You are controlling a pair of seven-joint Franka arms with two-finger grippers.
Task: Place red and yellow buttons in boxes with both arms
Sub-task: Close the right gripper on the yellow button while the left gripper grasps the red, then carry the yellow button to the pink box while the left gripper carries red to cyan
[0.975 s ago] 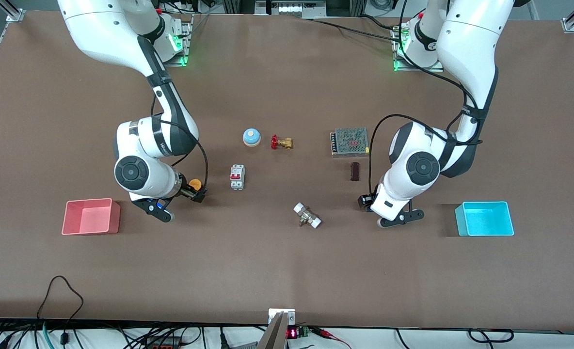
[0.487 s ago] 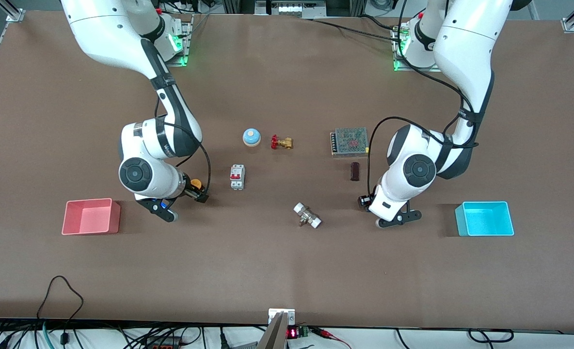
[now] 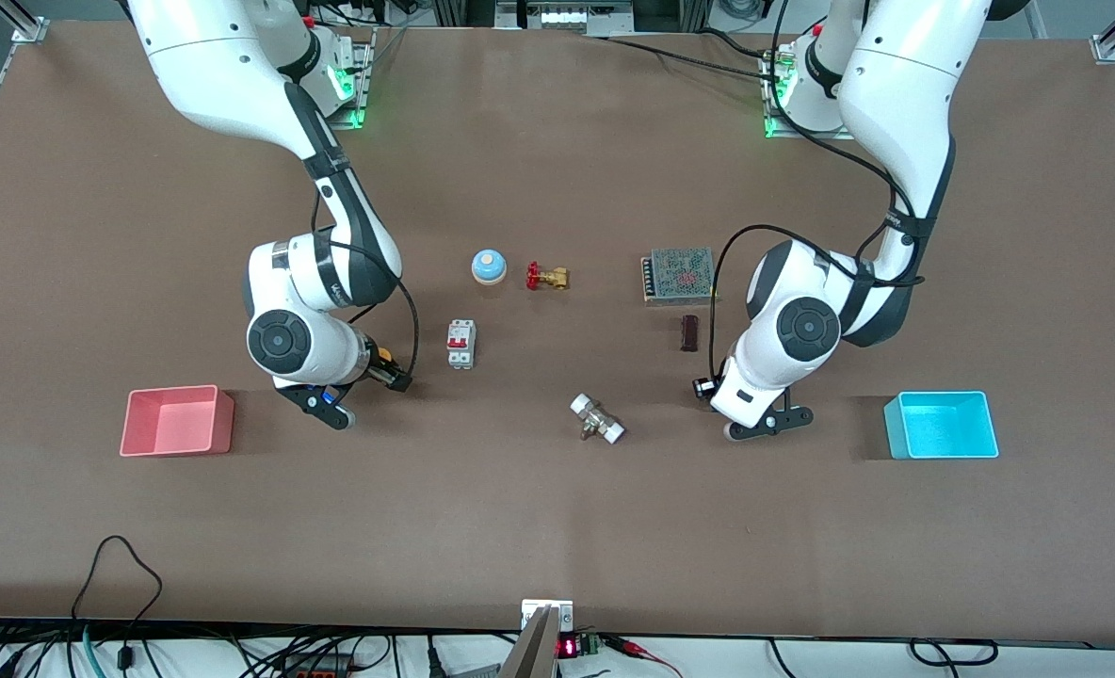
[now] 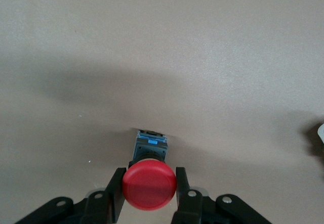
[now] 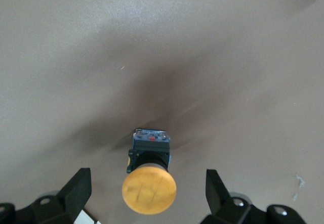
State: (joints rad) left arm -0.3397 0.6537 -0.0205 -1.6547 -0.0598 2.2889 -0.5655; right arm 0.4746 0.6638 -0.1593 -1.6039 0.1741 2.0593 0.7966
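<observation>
My left gripper is low over the table, its fingers shut on the round cap of the red button. The button's dark body points down at the table and is hidden in the front view. My right gripper is open, its fingers wide apart on either side of the yellow button, not touching it. A sliver of the yellow cap shows in the front view. The pink-red box lies at the right arm's end, the cyan box at the left arm's end.
Mid-table lie a blue dome with a pale yellow base, a brass valve with a red handle, a white breaker, a mesh-topped metal unit, a small dark block and a white-ended fitting.
The right gripper has moved toward the middle of the table and now covers most of the yellow cap. The left gripper has stayed about where it was.
</observation>
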